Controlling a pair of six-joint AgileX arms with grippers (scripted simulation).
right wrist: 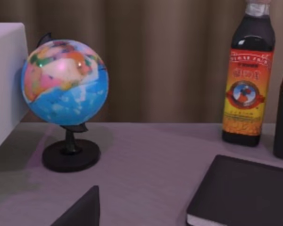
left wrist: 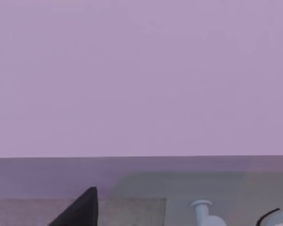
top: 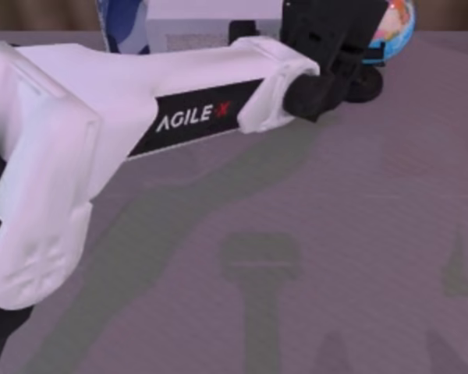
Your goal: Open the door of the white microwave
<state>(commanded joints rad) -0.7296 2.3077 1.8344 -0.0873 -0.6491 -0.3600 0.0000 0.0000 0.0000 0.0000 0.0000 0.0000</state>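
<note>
Top view: the left arm (top: 140,125) reaches across the counter (top: 359,234) to its far edge, where the white microwave (top: 210,9) stands, mostly hidden beneath the arm and the frame's upper border. The left pincer (top: 327,47) lies against the microwave's front, near a globe (top: 391,27) on a black stand just beside the oven's right side. A blue-and-white carton (top: 123,23) stands at the microwave's left.

Left wrist view: a flat pale surface fills nearly the whole frame at very close range, probably the door (left wrist: 141,80) or the oven's front; one dark fingertip (left wrist: 82,209) shows at the lower edge. Whether the left pincer is spread or closed on anything cannot be told.

Right wrist view: the globe, a dark sauce bottle (right wrist: 247,75) and a black notebook (right wrist: 240,193) sit on the counter; the microwave's side wall appears at the frame's edge. The right pincer's spread cannot be told; that arm appears parked at the counter's right.

Progress: the approach seems complete, but no gap or swung door is visible, so opening is judged as remaining.
</note>
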